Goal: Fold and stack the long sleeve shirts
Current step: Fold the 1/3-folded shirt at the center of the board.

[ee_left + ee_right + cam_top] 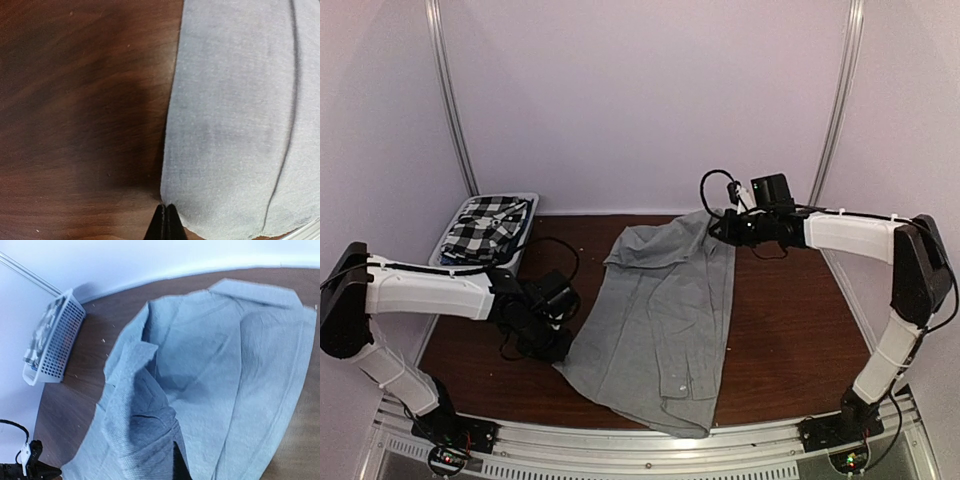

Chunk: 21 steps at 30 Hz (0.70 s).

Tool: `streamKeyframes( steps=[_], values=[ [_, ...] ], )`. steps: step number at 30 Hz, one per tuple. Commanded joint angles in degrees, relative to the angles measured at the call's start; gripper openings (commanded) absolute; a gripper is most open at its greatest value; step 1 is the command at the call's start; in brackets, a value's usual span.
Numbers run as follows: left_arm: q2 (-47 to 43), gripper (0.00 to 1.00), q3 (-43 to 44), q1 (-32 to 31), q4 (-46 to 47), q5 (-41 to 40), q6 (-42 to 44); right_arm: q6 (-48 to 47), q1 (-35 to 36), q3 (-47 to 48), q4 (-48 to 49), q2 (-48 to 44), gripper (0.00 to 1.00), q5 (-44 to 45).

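A light grey long sleeve shirt lies spread lengthwise across the middle of the brown table. My left gripper sits low at its near left edge. In the left wrist view the left gripper has its jaws pressed together on the very edge of the grey shirt. My right gripper holds the shirt's far right corner, lifted a little. In the right wrist view the bunched grey shirt covers part of the right gripper. The black-and-white checked shirt lies in the basket.
A white slatted basket stands at the back left against the wall, and shows again in the right wrist view. Black cables loop beside the left arm. A metal rail runs along the near edge.
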Motion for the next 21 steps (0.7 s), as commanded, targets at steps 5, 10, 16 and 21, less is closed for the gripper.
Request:
streamKeyframes(
  steps=[5,10,16,21],
  values=[
    [-2.4,0.0,6.6,-4.0,-1.5,0.2,8.3,-4.8,-1.5,18.9,-9.8,1.1,0.0,4.3],
    [-1.4,0.0,10.1,-7.2,-0.2,2.5,11.7,-5.8,-3.8,23.4,-13.7,1.3,0.0,5.7],
    [1.0,0.0,13.4,-10.3,1.8,8.5,16.3,-6.3,-7.3,21.5,-17.0,-1.9,0.0,10.0],
    [4.3,0.0,15.1,-12.5,2.9,13.4,20.2,-6.8,-9.7,17.1,-17.8,-6.1,0.0,12.7]
  ],
)
